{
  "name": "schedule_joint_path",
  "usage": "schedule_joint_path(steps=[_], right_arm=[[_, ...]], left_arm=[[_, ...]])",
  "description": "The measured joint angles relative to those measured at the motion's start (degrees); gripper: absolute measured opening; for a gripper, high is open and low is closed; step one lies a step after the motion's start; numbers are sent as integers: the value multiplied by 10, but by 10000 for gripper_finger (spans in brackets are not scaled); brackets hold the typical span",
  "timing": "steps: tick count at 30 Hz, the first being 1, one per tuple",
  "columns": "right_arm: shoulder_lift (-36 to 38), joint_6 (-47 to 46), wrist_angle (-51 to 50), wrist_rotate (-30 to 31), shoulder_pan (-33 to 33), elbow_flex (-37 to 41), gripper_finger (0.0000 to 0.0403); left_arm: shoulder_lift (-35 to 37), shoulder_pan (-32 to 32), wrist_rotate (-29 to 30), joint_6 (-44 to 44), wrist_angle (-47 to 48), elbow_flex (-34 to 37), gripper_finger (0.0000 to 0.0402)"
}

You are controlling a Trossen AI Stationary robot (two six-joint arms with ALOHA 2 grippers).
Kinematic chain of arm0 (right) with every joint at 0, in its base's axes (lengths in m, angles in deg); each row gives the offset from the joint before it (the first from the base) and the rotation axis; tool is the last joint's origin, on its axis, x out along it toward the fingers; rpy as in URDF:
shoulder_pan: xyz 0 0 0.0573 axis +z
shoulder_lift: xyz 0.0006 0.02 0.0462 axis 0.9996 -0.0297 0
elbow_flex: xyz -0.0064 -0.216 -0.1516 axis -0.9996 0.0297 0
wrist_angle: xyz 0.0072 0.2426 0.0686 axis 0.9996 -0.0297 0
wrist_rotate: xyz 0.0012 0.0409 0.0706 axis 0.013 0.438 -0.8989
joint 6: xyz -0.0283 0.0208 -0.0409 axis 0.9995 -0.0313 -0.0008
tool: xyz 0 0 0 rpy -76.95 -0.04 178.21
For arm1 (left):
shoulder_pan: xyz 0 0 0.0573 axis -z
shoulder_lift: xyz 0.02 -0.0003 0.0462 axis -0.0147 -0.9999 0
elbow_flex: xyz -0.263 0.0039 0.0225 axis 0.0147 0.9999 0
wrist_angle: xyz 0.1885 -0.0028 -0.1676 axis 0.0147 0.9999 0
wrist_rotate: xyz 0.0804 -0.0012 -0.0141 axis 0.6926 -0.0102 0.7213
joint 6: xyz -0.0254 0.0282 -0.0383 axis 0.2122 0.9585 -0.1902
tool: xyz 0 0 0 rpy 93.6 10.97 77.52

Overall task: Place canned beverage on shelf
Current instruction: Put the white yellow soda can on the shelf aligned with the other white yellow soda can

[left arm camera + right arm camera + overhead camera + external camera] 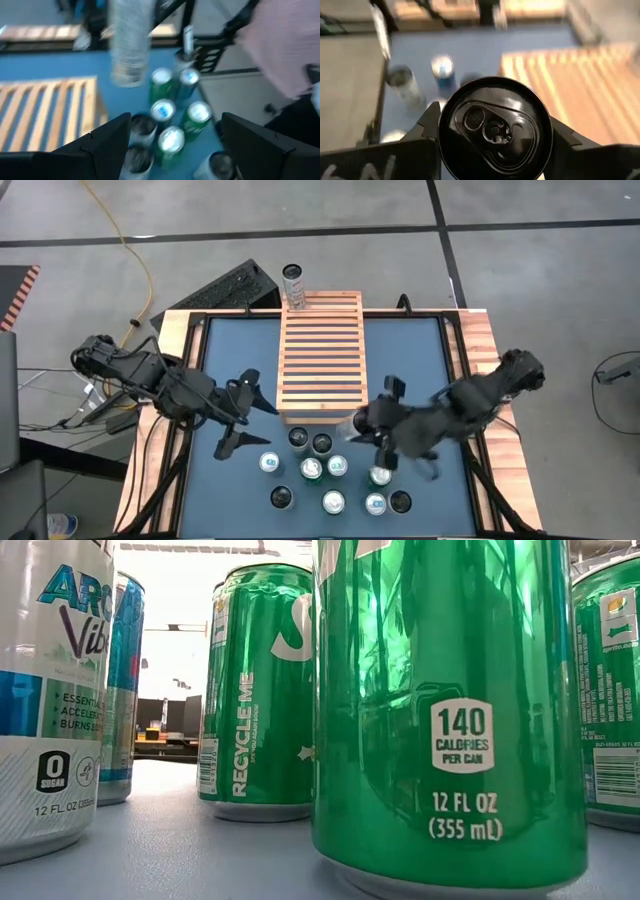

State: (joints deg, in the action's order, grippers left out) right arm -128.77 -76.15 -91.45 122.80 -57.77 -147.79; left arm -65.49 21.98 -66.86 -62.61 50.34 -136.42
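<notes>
Carrying a dark-topped silver aluminium can (495, 127) clamped in its fingers, the right gripper (372, 423) is moving quickly beside the slatted light-brown wooden shelf (320, 355); it should keep the can level. Left gripper (243, 415) is moving nearby, fingers apart.

A yellow cable (128, 250) snakes over the grey floor (540, 200) beyond the table's far left corner. A black ribbed panel (228, 288) lies just outside that corner. Dark tape lines (444, 225) cross the floor. A black cord (612, 372) loops off the right edge. A red-striped corner (22, 292) shows far left.
</notes>
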Motion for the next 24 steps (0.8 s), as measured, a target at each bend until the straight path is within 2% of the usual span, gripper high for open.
schedule_joint_path(steps=[3,6,9,12,14,15,18,22,24], right_arm=[[1,119,34,-4,-8,-84,191],[2,228,88,-58,-26,-141,191],[2,308,140,-168,-50,-173,191],[2,345,175,-290,-79,-182,191],[1,351,201,-354,-97,-182,191],[0,347,210,-366,-103,-182,191],[-2,322,209,-361,-125,-182,191],[-7,218,208,-212,-145,-181,191],[-14,177,208,-162,-151,-182,191]], left_arm=[[0,-20,-63,19,-47,0,296],[0,-50,-155,31,-110,0,296],[0,-91,-276,16,-192,0,296],[0,-137,-384,-32,-263,0,296],[0,-165,-421,-65,-294,0,296],[1,-177,-423,-74,-301,0,296],[1,-206,-418,-75,-299,0,296],[1,-229,-350,-51,-268,0,296],[1,-237,-308,-34,-246,0,296]])
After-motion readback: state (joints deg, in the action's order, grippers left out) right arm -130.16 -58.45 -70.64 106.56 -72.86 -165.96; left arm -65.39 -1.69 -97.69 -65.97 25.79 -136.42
